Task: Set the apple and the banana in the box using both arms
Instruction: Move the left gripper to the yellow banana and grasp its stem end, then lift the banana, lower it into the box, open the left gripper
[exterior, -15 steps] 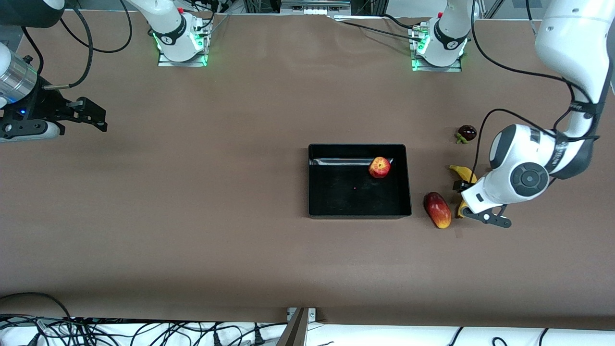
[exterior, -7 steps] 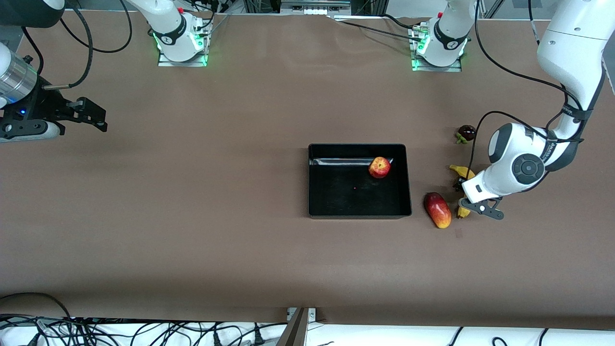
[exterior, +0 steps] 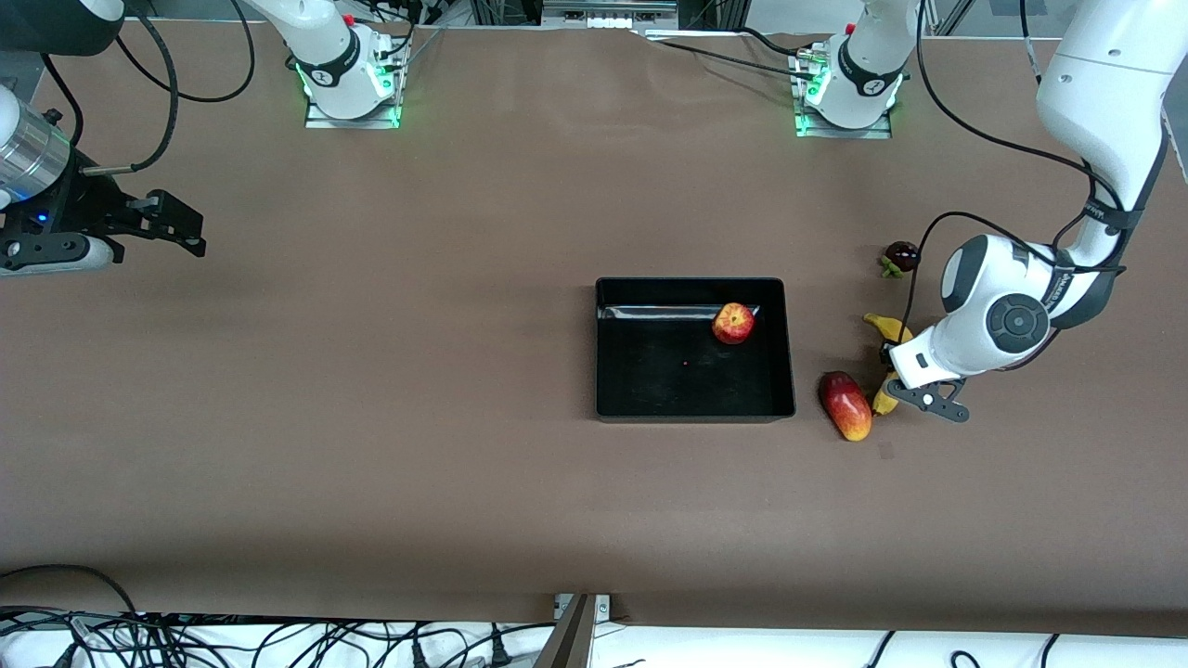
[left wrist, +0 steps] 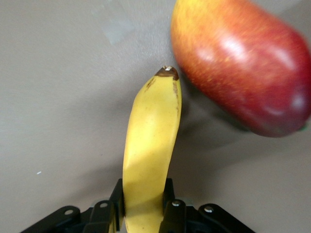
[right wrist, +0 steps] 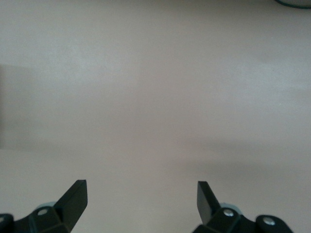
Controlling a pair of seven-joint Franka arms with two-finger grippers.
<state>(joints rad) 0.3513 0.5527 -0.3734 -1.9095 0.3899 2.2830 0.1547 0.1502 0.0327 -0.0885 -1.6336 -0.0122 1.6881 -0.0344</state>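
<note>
Front view: we find the apple inside the box, toward its 1 o'clock corner. The banana lies on the counter at 3 o'clock from the box, just beside a red-and-yellow mango. A dark fruit sits at 12 o'clock from the banana.

Left wrist view: the left gripper has its jaws clamped on the banana; the mango is near its tip.

Right wrist view: the right gripper waits with jaws wide over bare counter.
</note>
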